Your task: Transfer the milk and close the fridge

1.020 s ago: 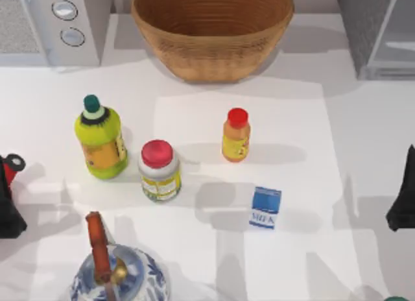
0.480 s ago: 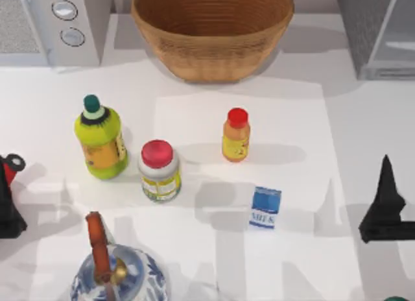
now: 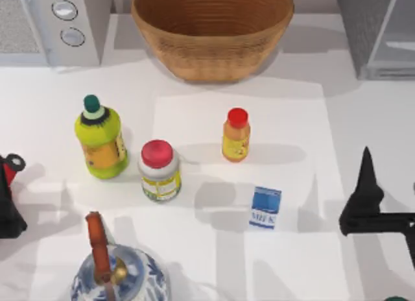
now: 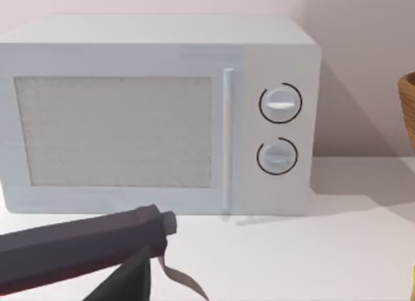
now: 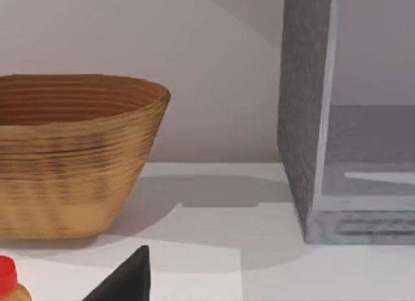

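The milk point(image 3: 266, 207), a small carton with a blue top and a white band, stands on the table right of centre. My right gripper point(image 3: 364, 192) hovers to the milk's right, about a carton's width or two away from it, and holds nothing. The fridge point(image 3: 367, 30), dark grey and speckled, stands at the back right corner with its inside showing; the right wrist view shows the fridge point(image 5: 303, 119) with its open compartment. My left gripper point(image 3: 8, 207) stays parked at the table's left edge.
A wicker basket point(image 3: 213, 30) sits at the back centre and a light-grey appliance with two dials point(image 3: 68, 25) at the back left. A red-capped orange bottle point(image 3: 236, 135), a red-lidded jar point(image 3: 159, 171) and a green bottle point(image 3: 100, 139) stand mid-table. A blue-and-white teapot point(image 3: 117, 275) sits front left.
My right gripper has come in from the table's right edge and moved left toward the milk. Everything else has stayed where it was.
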Available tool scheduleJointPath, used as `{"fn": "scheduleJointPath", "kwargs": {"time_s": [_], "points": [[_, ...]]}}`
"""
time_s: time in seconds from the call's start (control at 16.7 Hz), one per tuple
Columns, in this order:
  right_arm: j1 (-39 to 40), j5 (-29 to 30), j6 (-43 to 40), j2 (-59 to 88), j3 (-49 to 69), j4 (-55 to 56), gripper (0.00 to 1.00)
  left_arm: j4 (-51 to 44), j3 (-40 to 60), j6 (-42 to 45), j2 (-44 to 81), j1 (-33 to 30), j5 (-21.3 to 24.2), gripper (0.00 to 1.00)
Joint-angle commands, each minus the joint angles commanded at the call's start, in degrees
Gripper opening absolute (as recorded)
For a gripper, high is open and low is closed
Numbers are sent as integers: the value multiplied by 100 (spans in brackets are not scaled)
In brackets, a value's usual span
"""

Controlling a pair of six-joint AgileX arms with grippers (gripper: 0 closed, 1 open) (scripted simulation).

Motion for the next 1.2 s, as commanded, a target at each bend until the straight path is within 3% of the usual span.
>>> {"fn": "scheduleJointPath", "kwargs": {"time_s": [0.78, 1.2], "points": [[1432, 2644, 515, 6921, 2714, 2982, 100, 0, 0, 0, 0, 0, 0, 100], [1581, 3099, 930, 8158, 3425, 3704, 100, 0, 0, 0, 0, 0, 0, 100]]}}
